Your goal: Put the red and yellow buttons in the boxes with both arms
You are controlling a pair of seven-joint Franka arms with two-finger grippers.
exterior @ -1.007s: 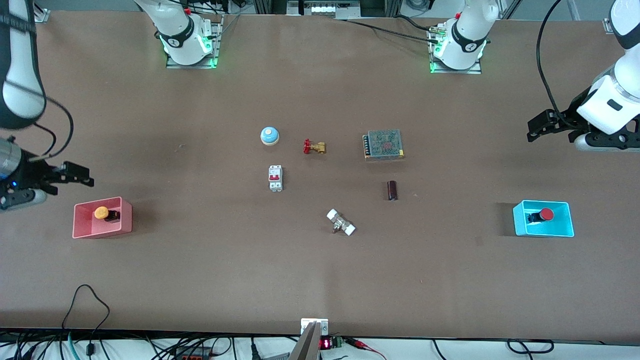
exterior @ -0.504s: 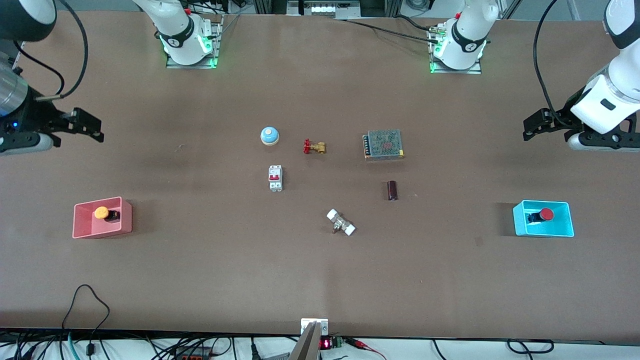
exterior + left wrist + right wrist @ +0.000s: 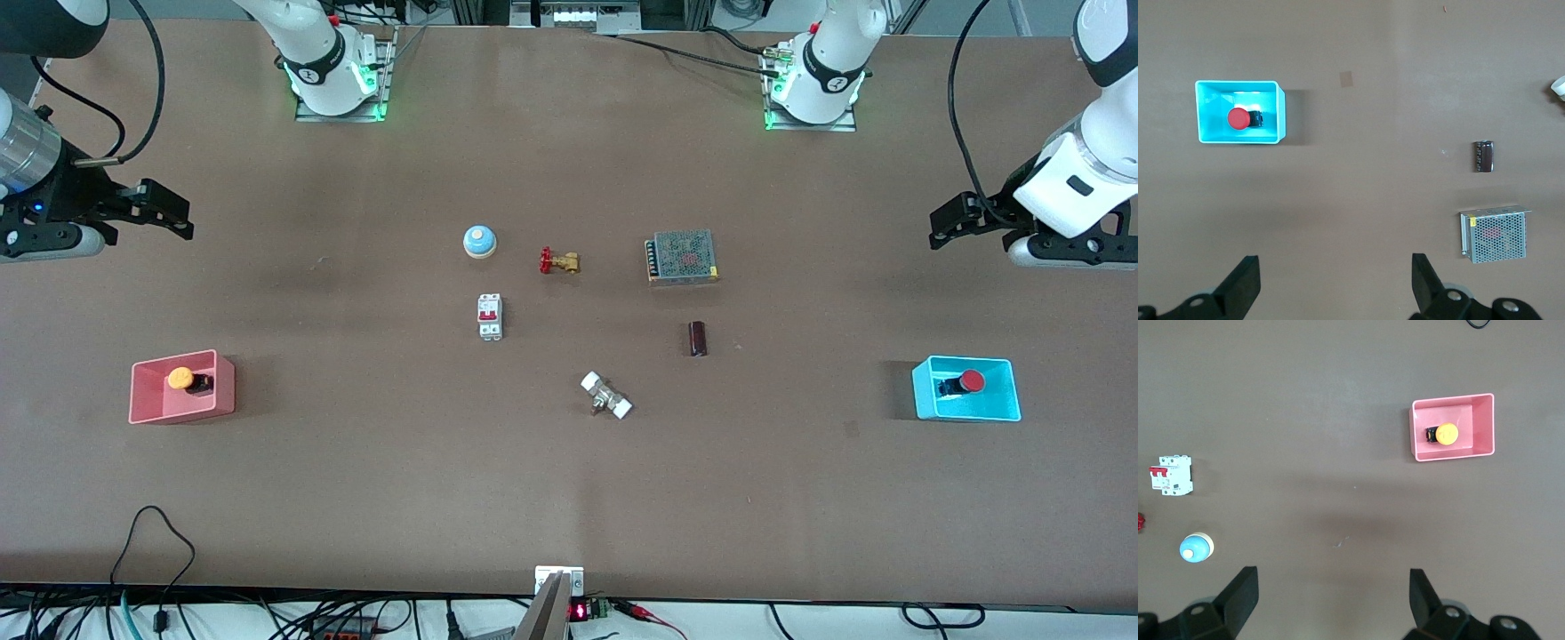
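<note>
Looks like a robotics lab: bolted-down arm bases [image 3: 338, 76], loose cables [image 3: 151, 542], electrical parts scattered on a brown table [image 3: 400, 462].

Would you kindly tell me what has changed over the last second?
The right gripper rose from beside the pink box and drew back toward its base, fingers open. The left gripper barely shifted, also open. Yellow button, red button and cyan box stayed put.
</note>
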